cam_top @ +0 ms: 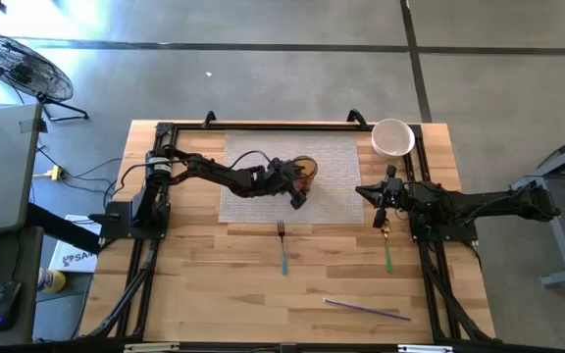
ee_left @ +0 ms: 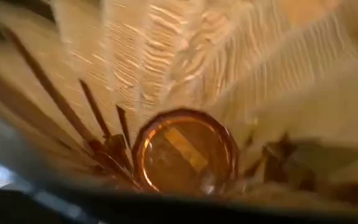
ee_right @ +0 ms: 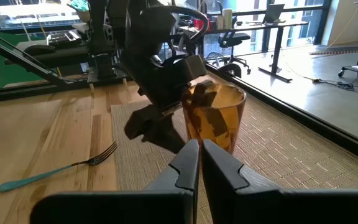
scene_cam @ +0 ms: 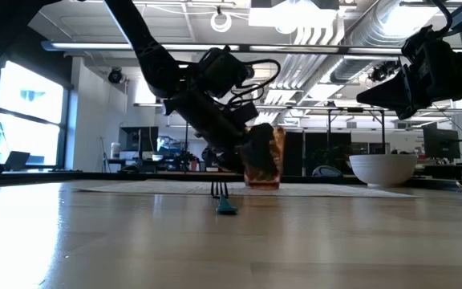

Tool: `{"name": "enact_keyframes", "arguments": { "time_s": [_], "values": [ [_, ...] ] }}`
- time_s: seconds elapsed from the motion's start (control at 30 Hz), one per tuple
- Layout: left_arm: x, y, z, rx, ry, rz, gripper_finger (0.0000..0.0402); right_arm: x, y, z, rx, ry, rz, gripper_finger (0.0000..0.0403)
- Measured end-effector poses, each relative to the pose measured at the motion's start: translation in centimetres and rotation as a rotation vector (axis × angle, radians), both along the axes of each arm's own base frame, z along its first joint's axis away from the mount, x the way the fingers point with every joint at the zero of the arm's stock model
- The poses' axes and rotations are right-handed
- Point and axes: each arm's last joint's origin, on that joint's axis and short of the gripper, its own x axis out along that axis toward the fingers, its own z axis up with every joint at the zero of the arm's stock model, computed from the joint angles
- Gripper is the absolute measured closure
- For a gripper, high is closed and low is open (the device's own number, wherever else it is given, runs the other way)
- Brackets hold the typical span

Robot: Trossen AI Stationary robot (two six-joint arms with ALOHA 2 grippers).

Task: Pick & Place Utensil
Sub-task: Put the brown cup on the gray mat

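Observation:
An amber see-through cup (cam_top: 307, 169) (ee_right: 219, 118) is on the woven placemat (cam_top: 253, 208). My left gripper (cam_top: 299, 188) (ee_right: 185, 118) is open at its rim. A teal-handled fork (cam_top: 282, 245) (ee_right: 61, 171) lies flat on the wood just near of the placemat. A second teal-handled utensil (cam_top: 387, 250) lies on the table's right side. My right gripper (cam_top: 382, 218) (ee_right: 200, 152) hovers over that utensil's metal end, shut and with nothing between its fingers. My left gripper is at the cup's rim (ee_right: 199, 92) on the side toward the table's near edge. One finger (ee_right: 213, 121) reaches down inside the cup and shows dark through the amber wall; the other is outside. It comes slanting down from the left. The cup leans slightly, its base (scene_cam: 261, 185) at the placemat.
A white bowl (cam_top: 393, 137) (scene_cam: 383, 168) stands at the far right corner of the table. A thin purple stick (cam_top: 366, 309) lies near the near edge. Black frame rails (cam_top: 150, 255) run along the left and right sides. Bare wood lies between the fork and the stick.

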Motion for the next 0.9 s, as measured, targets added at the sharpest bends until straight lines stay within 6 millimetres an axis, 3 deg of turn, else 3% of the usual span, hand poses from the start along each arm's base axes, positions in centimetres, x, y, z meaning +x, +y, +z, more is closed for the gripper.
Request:
{"name": "enact_keyframes", "arguments": {
  "time_s": [0.17,0.57,0.9],
  "values": [
    [0.1,-0.3,0.0,-0.062,-0.013,-0.087,0.0002,0.0,0.0,0.0,0.0,0.0,0.0,0.0391],
    [-0.3,-0.3,-0.1,-0.063,0.04,-0.076,0.0002,0.0,0.0,0.0,0.0,-0.001,0.0,0.0391],
    [-2.2,-0.7,2.8,-0.099,0.15,-0.086,0.0002,0.0,0.0,0.0,0.0,0.001,-0.001,0.0391]
  ]
}}
